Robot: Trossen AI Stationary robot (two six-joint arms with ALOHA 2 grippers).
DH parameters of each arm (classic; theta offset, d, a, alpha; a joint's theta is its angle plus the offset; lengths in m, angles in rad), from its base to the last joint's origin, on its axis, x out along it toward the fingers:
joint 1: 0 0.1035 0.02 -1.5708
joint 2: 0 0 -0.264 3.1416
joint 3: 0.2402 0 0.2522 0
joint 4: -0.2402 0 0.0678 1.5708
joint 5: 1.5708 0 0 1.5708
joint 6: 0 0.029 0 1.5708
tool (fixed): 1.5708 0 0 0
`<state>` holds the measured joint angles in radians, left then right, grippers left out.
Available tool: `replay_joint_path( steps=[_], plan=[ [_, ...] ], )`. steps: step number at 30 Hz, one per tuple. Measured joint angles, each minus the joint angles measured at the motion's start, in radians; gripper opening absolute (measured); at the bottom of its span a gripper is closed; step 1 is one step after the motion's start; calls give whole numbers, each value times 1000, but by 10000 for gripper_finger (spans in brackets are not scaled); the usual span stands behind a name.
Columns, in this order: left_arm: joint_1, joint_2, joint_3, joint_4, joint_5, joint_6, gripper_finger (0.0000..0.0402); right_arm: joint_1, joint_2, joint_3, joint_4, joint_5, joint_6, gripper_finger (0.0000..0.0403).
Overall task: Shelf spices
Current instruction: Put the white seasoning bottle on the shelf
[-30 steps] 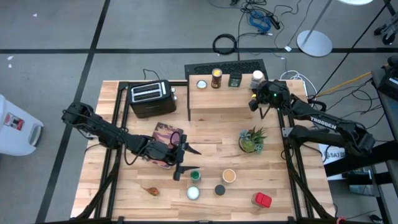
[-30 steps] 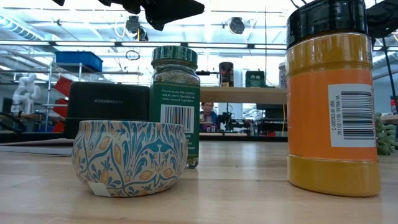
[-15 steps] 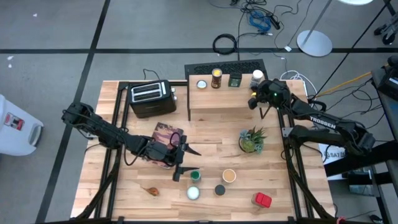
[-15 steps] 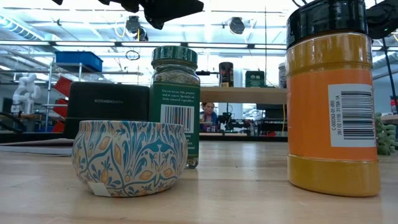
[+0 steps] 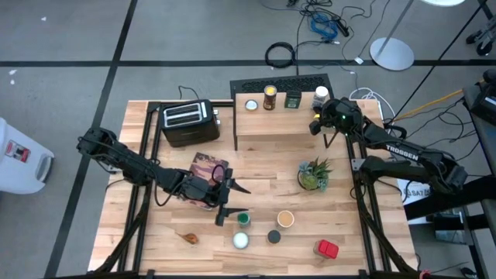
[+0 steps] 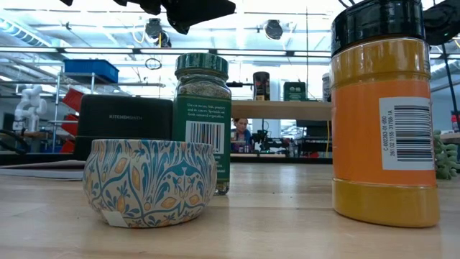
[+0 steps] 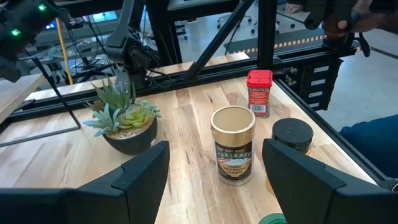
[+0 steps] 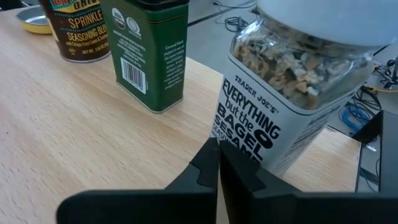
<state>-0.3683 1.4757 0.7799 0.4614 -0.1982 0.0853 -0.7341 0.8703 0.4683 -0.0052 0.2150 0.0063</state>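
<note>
While left gripper (image 5: pixel 231 203) gapes | right gripper (image 5: pixel 316 128) closed above shelf (image 5: pixel 275 124)

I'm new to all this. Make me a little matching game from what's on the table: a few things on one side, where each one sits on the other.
Things:
1. red tin
2. dark green tin
3. toaster
4. potted plant

Places:
A. on the shelf, between two other spice jars
B. on the table beside the shelf's left end
C. near the table's front right corner
D. on the table in front of the shelf's right end

Pairs: 1-C, 2-A, 3-B, 4-D
</note>
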Motion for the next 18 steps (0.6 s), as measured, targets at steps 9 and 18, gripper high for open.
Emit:
replay_joint_path(
  steps=[9,18],
  plan=[
    [0,0,0,0,0,0,267,4,0,52,-88,-5,-14,0],
    [0,0,0,-1,0,0,267,6,0,151,-222,0,-53,0]
  ],
)
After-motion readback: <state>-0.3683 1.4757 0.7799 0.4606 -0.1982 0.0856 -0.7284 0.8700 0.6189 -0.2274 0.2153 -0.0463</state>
